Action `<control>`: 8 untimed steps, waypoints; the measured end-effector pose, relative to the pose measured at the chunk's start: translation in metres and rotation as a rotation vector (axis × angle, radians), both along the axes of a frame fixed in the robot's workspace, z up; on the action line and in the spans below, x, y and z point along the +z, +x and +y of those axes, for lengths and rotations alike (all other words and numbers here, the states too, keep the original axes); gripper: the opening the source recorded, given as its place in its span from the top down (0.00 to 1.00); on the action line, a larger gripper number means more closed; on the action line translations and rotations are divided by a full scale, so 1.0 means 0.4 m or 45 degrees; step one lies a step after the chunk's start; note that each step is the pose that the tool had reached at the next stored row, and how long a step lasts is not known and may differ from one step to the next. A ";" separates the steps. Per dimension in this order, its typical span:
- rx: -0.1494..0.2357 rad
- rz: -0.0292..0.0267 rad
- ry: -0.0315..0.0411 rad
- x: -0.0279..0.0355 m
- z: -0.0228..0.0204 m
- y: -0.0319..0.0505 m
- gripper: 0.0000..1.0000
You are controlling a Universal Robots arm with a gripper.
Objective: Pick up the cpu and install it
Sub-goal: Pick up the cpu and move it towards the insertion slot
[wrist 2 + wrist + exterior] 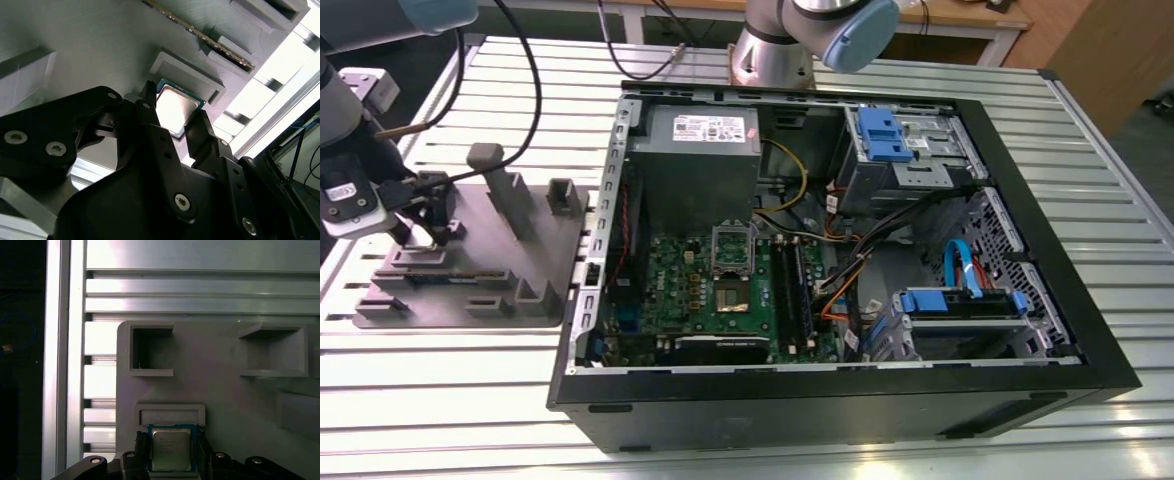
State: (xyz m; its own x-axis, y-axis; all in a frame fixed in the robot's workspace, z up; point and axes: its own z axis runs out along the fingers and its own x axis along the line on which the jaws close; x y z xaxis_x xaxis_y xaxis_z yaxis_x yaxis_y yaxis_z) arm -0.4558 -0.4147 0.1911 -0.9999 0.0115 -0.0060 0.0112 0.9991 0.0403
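Grey tray (pixel 225 380) seats the cpu (pixel 171 449) between the gripper (pixel 171 440) jaws; they are clamped on it.

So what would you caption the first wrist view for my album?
Gripper down at a small silver chip lying on a grey tray, slatted metal table beyond.

Cpu (pixel 171 450) lies on tray (pixel 225 390)

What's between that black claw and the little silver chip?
Nothing. In the first wrist view the gripper straddles the cpu, which lies in the grey tray.
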 end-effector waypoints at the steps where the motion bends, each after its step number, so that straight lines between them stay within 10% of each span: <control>1: 0.000 -0.0001 0.0000 0.001 0.000 0.000 0.53; 8: 0.000 -0.0002 0.0002 0.002 0.000 0.000 0.53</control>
State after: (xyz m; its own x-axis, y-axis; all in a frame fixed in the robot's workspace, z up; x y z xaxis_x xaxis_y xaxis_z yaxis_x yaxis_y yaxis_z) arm -0.4557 -0.4147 0.1920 -0.9999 0.0114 -0.0062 0.0112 0.9991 0.0404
